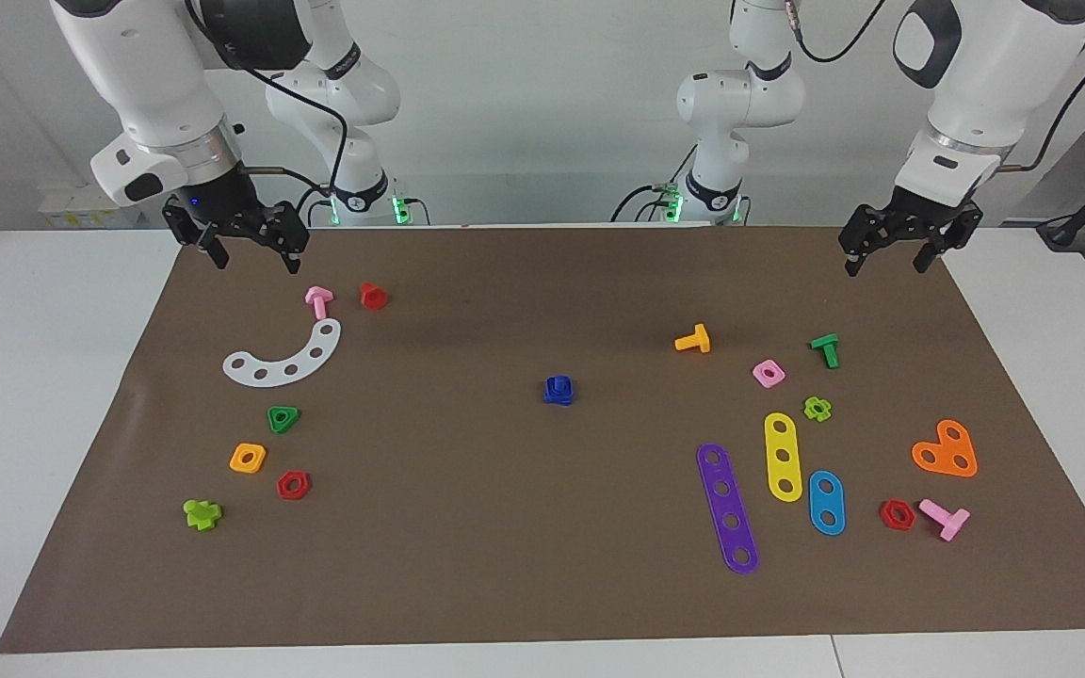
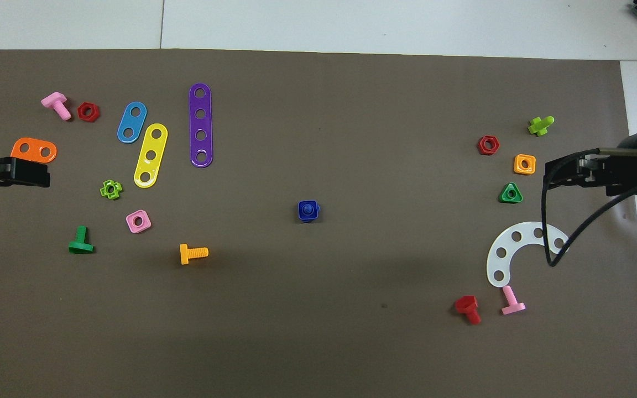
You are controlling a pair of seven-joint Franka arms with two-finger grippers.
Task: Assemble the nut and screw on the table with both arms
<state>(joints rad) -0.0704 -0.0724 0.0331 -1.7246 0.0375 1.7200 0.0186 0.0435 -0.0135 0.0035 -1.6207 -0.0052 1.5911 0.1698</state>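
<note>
At the middle of the brown mat on the white bench [image 1: 53, 395], the small dark-blue square plastic nut [image 1: 558, 390] sits threaded on the dark-blue plastic screw [image 2: 308, 208], whose stem end shows through the nut's centre hole from overhead; the pair stands alone, well apart from the other coloured parts. The left hand [image 1: 891, 252] hangs released and empty over the mat's edge at its own end. The right hand [image 1: 255, 251] hangs released over the mat near an orange square plastic nut.

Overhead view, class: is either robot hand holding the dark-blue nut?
No. The dark-blue nut sits on the mat mid-table, with both hands at the table's ends.
</note>
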